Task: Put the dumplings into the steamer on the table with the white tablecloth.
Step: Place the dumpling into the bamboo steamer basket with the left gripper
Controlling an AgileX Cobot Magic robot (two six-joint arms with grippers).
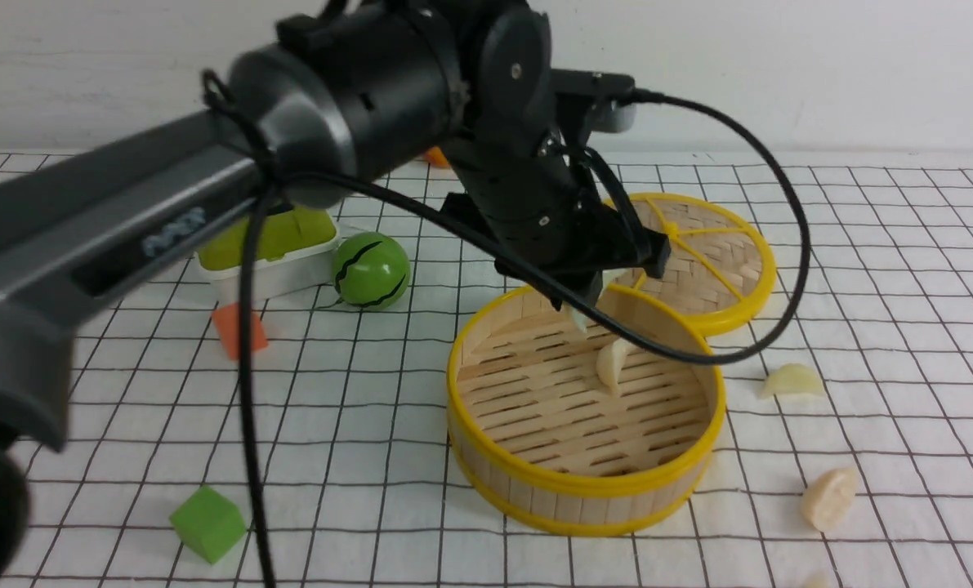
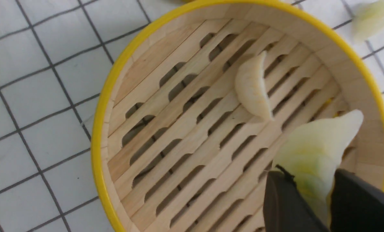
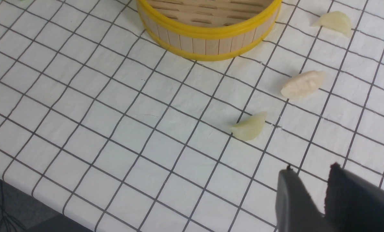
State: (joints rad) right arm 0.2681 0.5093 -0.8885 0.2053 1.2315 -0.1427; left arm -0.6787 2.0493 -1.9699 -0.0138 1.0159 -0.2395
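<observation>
Bamboo slats lie right under your left gripper [image 2: 308,175], which pinches a pale green dumpling [image 2: 317,141] at the lower right of its wrist view, above the steamer [image 2: 96,145] and close to its wall. A second dumpling [image 2: 251,88] rests on the floor, upper centre. Your right gripper [image 3: 311,175], at the lower right of its own view, has its jaws slightly apart and empty above the white tablecloth [image 3: 82,112]. Three loose dumplings [image 3: 303,84] lie on the cloth toward the right.

Watch the release. The piece hangs near the wall, so it may catch the yellow rim and tumble out, or stick to a pad and lift away. The cable [image 1: 805,237] drooping across the basket in the front view could also snag the rim.
</observation>
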